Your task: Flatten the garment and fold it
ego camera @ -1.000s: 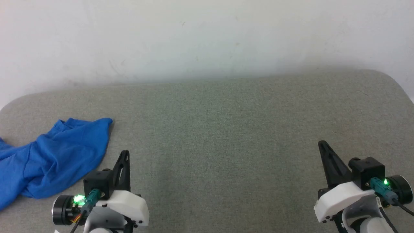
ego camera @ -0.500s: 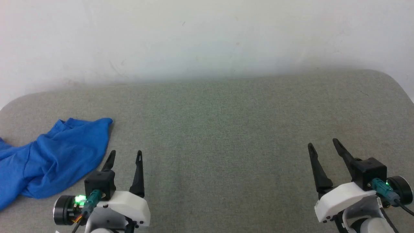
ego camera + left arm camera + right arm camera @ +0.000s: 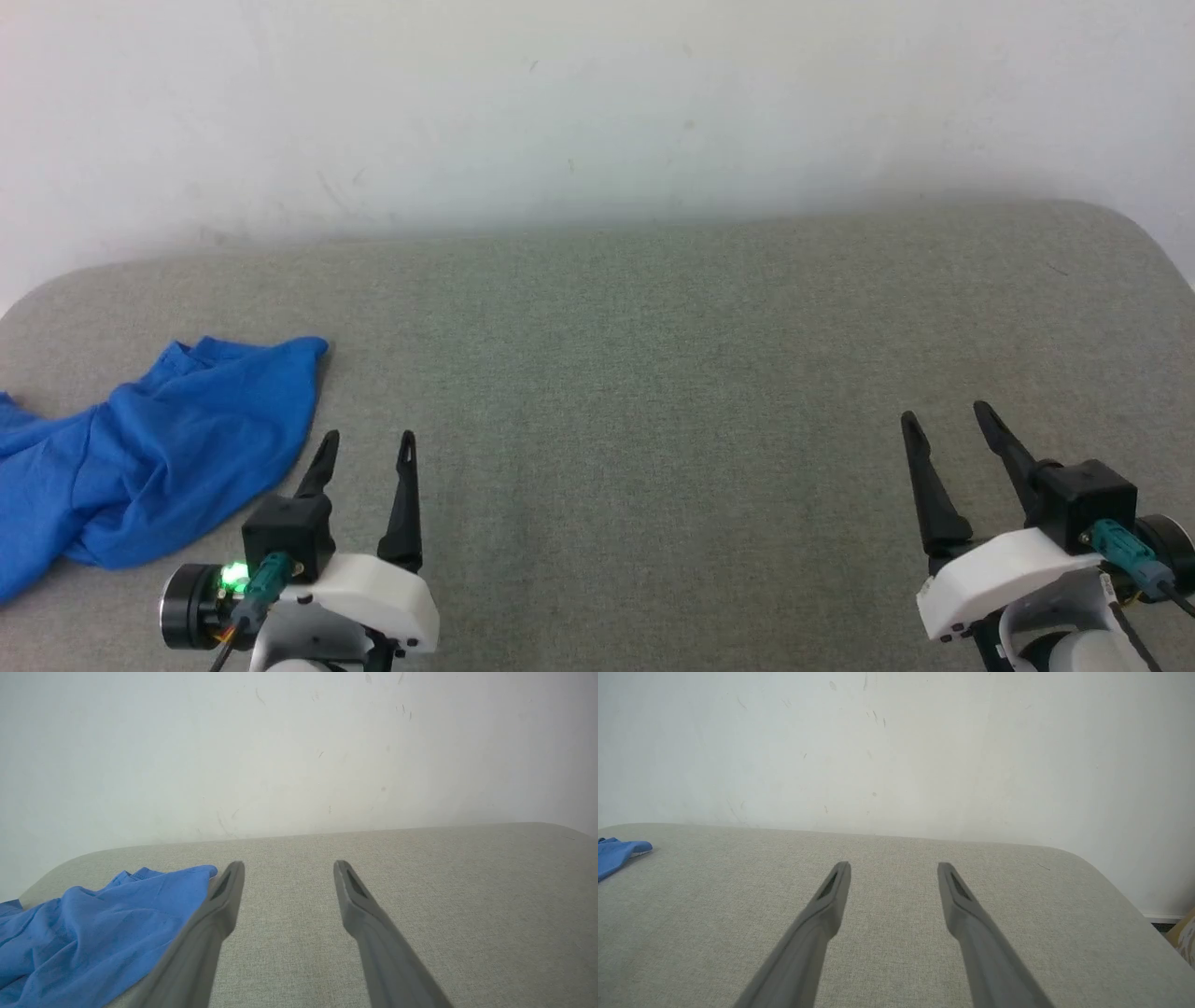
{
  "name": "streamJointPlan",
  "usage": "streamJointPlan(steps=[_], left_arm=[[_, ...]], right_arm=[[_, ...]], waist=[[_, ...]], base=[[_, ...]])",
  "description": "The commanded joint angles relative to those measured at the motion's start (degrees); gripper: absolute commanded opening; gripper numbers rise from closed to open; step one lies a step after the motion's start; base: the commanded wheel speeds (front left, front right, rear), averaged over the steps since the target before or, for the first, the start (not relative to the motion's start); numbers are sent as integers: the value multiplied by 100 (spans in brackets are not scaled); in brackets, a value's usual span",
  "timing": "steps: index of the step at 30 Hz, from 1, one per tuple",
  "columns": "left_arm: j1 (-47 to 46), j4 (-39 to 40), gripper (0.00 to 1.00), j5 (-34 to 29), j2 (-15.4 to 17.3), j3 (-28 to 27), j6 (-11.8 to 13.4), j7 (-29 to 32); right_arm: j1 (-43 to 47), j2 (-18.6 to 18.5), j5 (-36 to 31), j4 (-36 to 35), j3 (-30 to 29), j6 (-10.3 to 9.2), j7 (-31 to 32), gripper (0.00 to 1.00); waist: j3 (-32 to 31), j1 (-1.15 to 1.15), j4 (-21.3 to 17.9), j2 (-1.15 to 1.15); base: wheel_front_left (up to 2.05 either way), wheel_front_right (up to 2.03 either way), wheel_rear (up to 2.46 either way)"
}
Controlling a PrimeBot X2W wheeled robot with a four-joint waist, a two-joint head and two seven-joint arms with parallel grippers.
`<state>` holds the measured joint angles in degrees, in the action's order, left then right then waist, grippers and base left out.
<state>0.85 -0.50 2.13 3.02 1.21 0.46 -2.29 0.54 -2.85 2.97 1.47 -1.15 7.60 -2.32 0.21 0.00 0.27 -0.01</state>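
Blue garment lies unmoved while left pincer and right pincer have sprung apart, empty.

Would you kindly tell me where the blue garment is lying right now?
In the head view, the garment lies crumpled at the left edge of the grey surface, just left of the left gripper, whose fingers are open.

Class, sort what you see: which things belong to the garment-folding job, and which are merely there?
Belonging to the job:
garment, crumpled at the table's left
left pincer, open
right pincer, open

Merely there:
grey padded table
white wall
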Motion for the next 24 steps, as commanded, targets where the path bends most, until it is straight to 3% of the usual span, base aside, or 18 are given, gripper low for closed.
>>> streamJointPlan(steps=[1, 24], left_arm=[[75, -7, 100, 46, -3, 12, -38, -60], [191, -21, 100, 325, -5, 59, 71, -335]], right_arm=[[37, 0, 43, 19, -15, -2, -59, 100], [71, -1, 6, 68, -2, -4, -334, 100]], waist=[[3, 0, 12, 1], [-26, 0, 675, 1]], base=[[0, 0, 0], [0, 0, 0]])
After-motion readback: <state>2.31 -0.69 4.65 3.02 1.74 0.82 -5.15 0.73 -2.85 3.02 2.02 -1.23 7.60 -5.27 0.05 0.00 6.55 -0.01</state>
